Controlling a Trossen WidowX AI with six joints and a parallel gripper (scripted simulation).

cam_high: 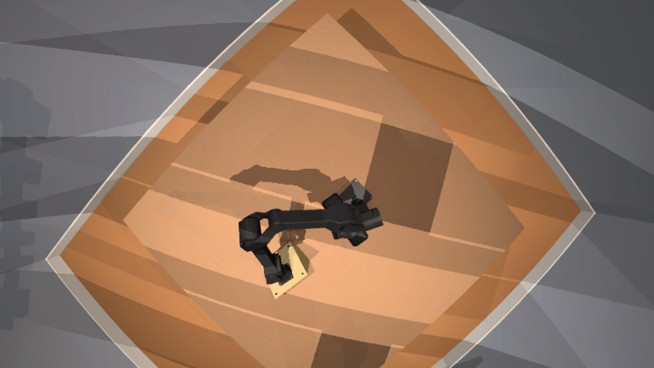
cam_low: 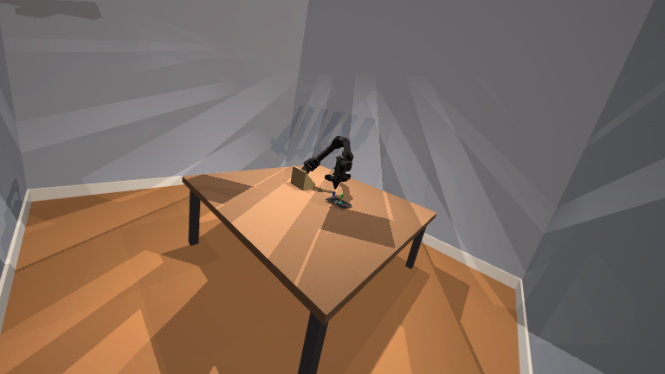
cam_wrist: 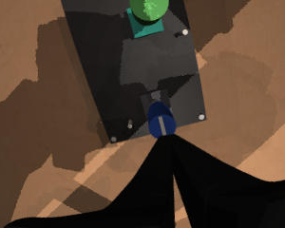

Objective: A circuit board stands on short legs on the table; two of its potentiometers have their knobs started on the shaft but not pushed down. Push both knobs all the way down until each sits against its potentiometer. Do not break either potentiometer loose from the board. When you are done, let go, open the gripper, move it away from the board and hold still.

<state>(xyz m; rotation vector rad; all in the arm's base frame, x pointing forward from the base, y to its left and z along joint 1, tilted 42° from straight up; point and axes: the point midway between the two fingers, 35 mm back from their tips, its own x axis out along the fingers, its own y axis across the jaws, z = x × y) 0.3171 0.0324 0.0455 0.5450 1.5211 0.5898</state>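
Observation:
The dark circuit board (cam_high: 355, 189) (cam_wrist: 142, 62) stands on the table, mostly under the arm in the top view. A blue knob (cam_low: 333, 194) (cam_wrist: 162, 127) with a pale line on top stands raised over a dark potentiometer (cam_wrist: 155, 94) near one short edge. A green knob (cam_low: 341, 195) (cam_wrist: 149, 7) stands above a teal potentiometer (cam_wrist: 147, 30); the wrist view cuts it off at the top. My gripper (cam_low: 335, 186) (cam_wrist: 167, 142) is shut and empty, pointing down. Its tips are just above the blue knob in the exterior view, overlapping the knob's lower edge in the wrist view.
The arm rises from a yellow wedge-shaped mount (cam_high: 299, 262) (cam_low: 300, 178) on the wooden table (cam_high: 308, 142) (cam_low: 343, 272). Small pale posts (cam_wrist: 185, 32) (cam_wrist: 201, 117) stand at the board's edge. Shadows cross the board and table.

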